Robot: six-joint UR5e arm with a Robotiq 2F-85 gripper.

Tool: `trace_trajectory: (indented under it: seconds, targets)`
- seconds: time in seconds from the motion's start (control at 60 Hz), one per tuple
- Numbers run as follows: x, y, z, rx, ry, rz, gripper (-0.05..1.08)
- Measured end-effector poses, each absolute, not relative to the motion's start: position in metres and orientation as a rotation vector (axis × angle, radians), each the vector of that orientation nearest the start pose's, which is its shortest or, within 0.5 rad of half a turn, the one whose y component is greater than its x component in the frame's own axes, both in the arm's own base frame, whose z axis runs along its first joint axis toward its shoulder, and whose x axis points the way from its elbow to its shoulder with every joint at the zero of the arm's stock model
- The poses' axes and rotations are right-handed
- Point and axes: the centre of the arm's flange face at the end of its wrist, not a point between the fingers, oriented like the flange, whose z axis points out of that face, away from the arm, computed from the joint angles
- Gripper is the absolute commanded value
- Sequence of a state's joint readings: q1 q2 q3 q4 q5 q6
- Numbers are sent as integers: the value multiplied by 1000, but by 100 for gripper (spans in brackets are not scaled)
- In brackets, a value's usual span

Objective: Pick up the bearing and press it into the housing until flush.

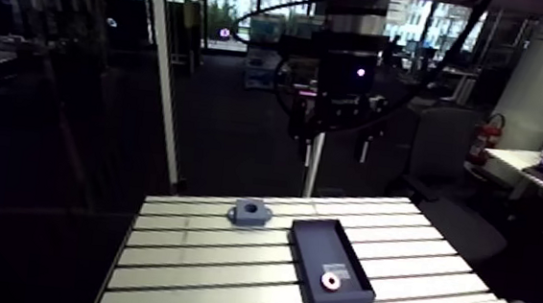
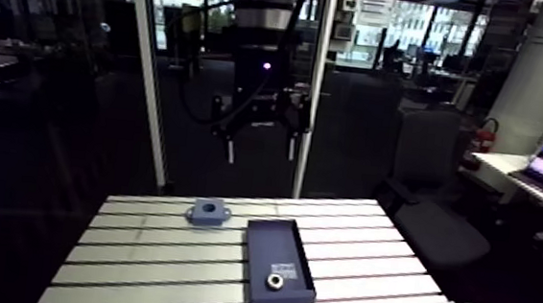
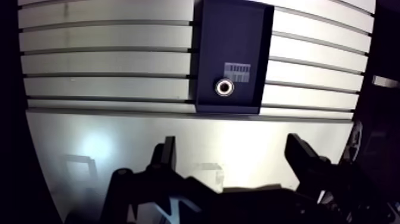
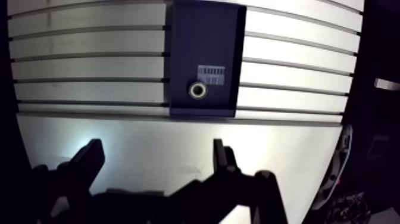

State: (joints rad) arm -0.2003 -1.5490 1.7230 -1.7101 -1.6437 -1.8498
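The tray (image 1: 317, 239) lies on the table (image 1: 186, 262). The bearing (image 1: 330, 281) sits in the tray at its near end, with a label (image 1: 335, 269) just behind it. The housing (image 1: 251, 211) stands on the table behind the tray and to its left, apart from it.

We count one bearing (image 1: 330, 281) and one barcode label (image 3: 237, 72) inside the single tray (image 1: 319, 240), and one housing (image 1: 250, 211) beside that tray.

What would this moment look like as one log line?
stage: pre-grasp | jaws: open, empty, above table | bearing: in tray | housing: beside tray
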Motion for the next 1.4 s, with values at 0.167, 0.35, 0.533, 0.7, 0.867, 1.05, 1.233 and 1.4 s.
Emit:
trace_trajectory:
  seconds: [0.167,0.35,0.533,0.7,0.867,1.05,1.233,1.4]
  targets:
    - [-508,-15,391,-126,3101,104,0]
    - [-507,0,362,-90,3097,94,0]
    - [-504,9,332,-59,3103,90,0]
    - [-499,14,307,-47,3104,88,0]
    - [-492,22,284,-47,3097,80,1]
    - [-489,27,260,-38,3083,65,1]
    - [-486,28,240,-36,3071,53,5]
    - [-486,28,224,-36,3069,49,12]
